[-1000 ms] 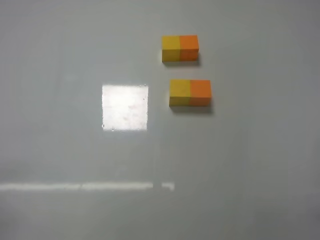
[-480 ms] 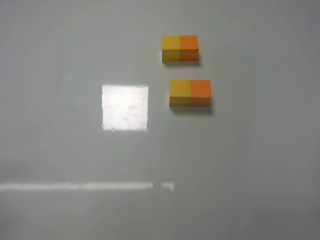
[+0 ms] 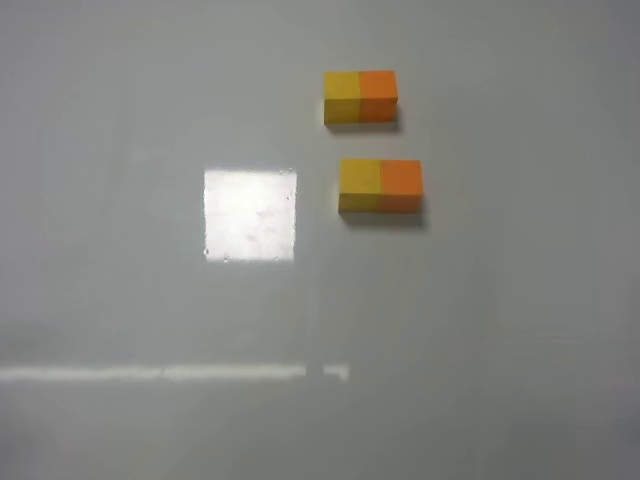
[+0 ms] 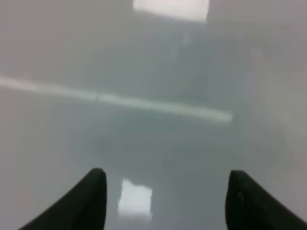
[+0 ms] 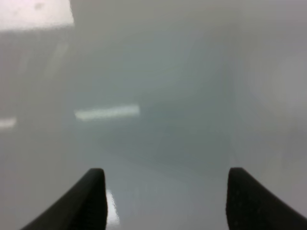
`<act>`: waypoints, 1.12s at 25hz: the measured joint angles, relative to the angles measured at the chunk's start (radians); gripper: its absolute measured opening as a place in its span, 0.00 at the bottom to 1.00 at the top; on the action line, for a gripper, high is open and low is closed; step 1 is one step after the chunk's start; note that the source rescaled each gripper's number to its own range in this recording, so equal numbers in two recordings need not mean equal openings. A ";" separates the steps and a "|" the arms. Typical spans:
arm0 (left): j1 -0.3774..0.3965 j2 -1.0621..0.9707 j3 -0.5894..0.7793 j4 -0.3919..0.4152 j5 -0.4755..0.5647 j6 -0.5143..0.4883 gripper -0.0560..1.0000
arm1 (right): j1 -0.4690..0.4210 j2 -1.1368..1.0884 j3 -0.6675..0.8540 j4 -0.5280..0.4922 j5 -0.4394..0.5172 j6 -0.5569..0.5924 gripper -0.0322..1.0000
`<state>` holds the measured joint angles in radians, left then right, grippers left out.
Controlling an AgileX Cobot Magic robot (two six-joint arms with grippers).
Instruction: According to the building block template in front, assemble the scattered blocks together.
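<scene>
1. The template sits at the far side of the grey table: a small bar with its yellow half on the left and its orange half on the right, placed there, I judge, as a model to copy.

2. Just in front of it, apart from it by a narrow strip of bare table, the yellow cube and the orange cube lie side by side and touching, yellow left and orange right, the same order as the model.

3. Their faces line up into one straight bar, shifted slightly to the right of the template, so the assembly looks finished, or very nearly so.

4. Neither arm shows in the high view, which fits a job that needs no more handling.

5. The left gripper has its two dark fingertips spread wide with nothing between them; only bare, glossy table lies below.

6. The right gripper is likewise spread and empty over bare table, with no block in its view.

7. A bright square glare and a thin light streak on the table are reflections, not objects.

8. No brand, label or writing can be read on the blocks, the table or the grippers.
</scene>
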<state>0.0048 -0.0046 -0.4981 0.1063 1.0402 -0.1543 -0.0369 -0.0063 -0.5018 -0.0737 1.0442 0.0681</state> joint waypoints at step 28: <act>0.000 0.000 0.000 0.000 0.000 -0.003 0.39 | 0.000 0.000 0.000 0.000 0.000 0.000 0.44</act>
<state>0.0048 -0.0046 -0.4981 0.1063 1.0402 -0.1571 -0.0369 -0.0063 -0.5018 -0.0737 1.0442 0.0681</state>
